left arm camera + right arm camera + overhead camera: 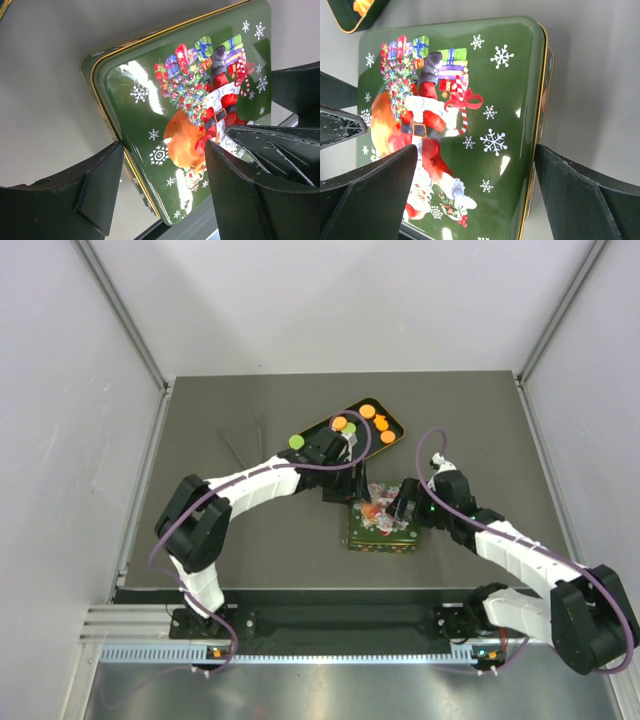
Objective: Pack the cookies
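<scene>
The cookies are flat round discs, orange (381,423) and green (296,442), lying on a dark gold-rimmed tray (372,400) at the back of the table. A corner of that tray with an orange cookie (361,6) shows in the right wrist view. In front of the tray stands a green Christmas tin (375,540), and its Santa lid (150,90) (510,100) lies on it. My left gripper (338,490) (162,185) stands open over the lid's left corner. My right gripper (400,508) (475,192) stands open astride the lid's right edge. Neither gripper holds anything.
Grey walls close in the table on the left, right and back. The dark table top (240,530) ends at a metal rail (330,640) in front, where both arm bases sit. The tray lies just behind the tin, close to the left arm's wrist.
</scene>
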Controlling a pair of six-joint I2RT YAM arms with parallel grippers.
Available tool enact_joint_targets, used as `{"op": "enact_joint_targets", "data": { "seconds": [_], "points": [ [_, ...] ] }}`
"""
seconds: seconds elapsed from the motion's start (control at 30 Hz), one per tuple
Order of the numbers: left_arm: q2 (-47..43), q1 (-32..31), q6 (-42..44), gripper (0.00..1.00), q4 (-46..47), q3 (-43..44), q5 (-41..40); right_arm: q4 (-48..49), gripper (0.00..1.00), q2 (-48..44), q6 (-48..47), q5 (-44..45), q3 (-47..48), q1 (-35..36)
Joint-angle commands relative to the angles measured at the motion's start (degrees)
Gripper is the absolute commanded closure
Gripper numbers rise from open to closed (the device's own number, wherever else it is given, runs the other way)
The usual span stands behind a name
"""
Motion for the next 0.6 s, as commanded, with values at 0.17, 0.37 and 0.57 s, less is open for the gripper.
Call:
{"op": "enact_joint_targets", "data": {
  "seconds": [0.17,0.37,0.57],
  "points": [
    [-4.43,-0.65,0.67,0.29,3.44,-0.77,0.56,-1.05,0.00,-1.19,-0.64,-1.38,-0.68,0.93],
    [-6.54,-0.56,0.76,0.29,3.97,-4.11,0.03,-2.89,0.00,-3.39,-1.52,-1.30,-0.15,0.93],
    [-7.95,-0.65,1.02,0.28,4.40,-7.27,-0.58,-3.95,0.00,-3.39,-2.40,-0.24,-0.68,0.93]
  ]
}}
